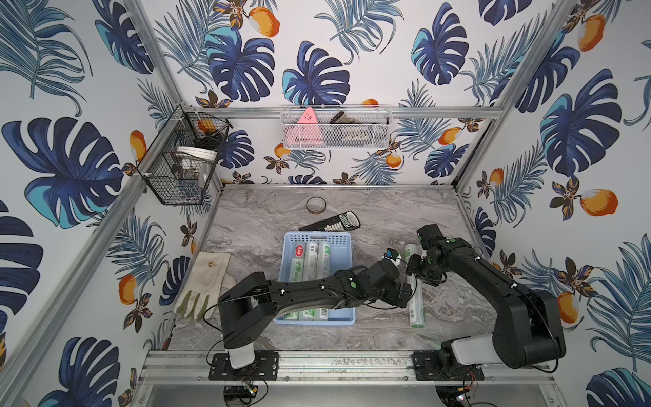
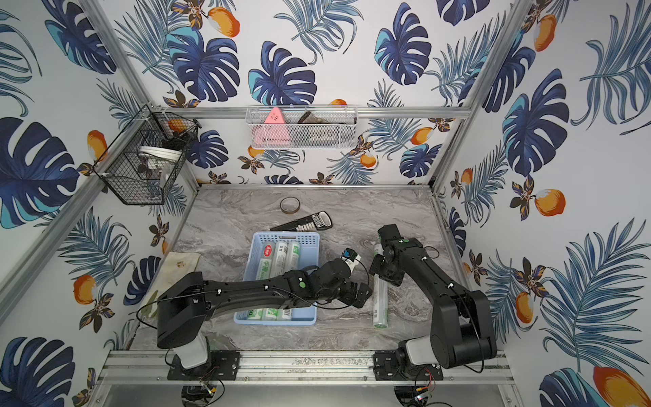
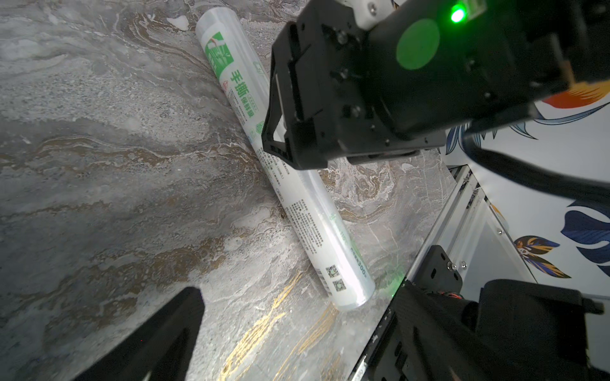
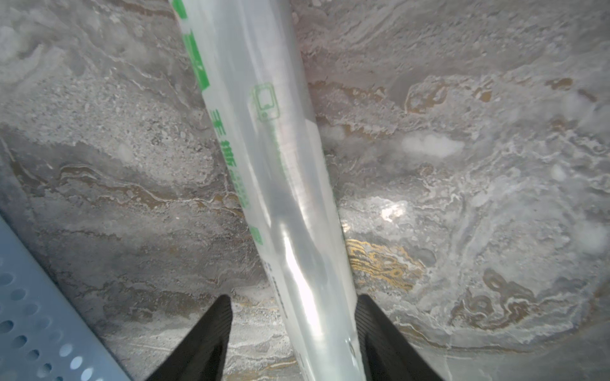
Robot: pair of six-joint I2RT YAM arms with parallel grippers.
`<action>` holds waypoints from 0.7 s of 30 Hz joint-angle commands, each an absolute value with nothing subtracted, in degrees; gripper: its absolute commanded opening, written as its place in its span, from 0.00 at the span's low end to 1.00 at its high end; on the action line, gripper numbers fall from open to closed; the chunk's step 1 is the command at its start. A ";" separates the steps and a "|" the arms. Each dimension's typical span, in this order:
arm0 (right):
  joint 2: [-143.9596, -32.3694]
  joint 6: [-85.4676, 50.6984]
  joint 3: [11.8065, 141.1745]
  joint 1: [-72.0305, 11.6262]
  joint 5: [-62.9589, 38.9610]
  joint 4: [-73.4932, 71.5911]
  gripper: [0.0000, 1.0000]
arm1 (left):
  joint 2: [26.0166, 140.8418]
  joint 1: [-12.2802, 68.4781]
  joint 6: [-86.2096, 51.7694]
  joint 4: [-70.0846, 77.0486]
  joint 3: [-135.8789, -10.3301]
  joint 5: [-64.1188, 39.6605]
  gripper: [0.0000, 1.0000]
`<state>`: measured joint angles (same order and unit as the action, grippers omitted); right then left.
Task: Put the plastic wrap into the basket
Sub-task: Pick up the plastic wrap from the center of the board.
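Observation:
Three plastic wrap rolls (image 1: 311,260) (image 2: 281,260) lie side by side in the light-blue basket (image 1: 341,262) (image 2: 310,254) (image 4: 33,330), partly hidden under my left arm. To the basket's right, another plastic wrap roll (image 1: 416,306) (image 2: 380,306) (image 3: 297,188) (image 4: 280,165) lies flat on the marble table. My right gripper (image 1: 415,273) (image 2: 382,273) (image 4: 293,297) straddles this roll near its middle, open. One finger is at its side and the other stands off with a gap. My left gripper (image 1: 405,294) (image 2: 364,294) (image 3: 298,290) is open wide just left of the roll, holding nothing.
A tape ring (image 1: 316,204) and a black calculator (image 1: 334,222) lie behind the basket. A work glove (image 1: 204,278) lies at the table's left edge. A black wire basket (image 1: 183,158) and a white mesh basket (image 1: 334,127) hang on the walls.

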<state>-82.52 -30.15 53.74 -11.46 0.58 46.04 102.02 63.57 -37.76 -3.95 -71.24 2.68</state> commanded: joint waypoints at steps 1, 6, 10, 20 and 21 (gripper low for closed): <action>-84.25 -29.51 54.58 -11.47 0.53 45.16 0.64 | 102.12 63.46 -38.06 -4.34 -71.51 4.11 0.99; -86.77 -29.53 55.11 -11.43 1.47 44.87 0.64 | 101.54 63.24 -37.94 -4.51 -71.25 4.66 0.99; -88.51 -29.18 55.11 -11.43 2.02 44.30 0.65 | 101.41 63.11 -38.04 -4.56 -71.11 4.57 0.99; -92.26 -28.65 55.03 -11.44 -0.51 41.79 0.63 | 100.97 62.93 -37.82 -4.99 -70.86 4.90 0.99; -92.60 -28.57 54.99 -11.44 -0.82 41.62 0.62 | 100.88 62.93 -37.88 -5.01 -70.88 4.92 0.99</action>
<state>-92.05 -29.26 55.00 -11.46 0.86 43.35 101.43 63.02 -37.76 -4.82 -70.87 4.34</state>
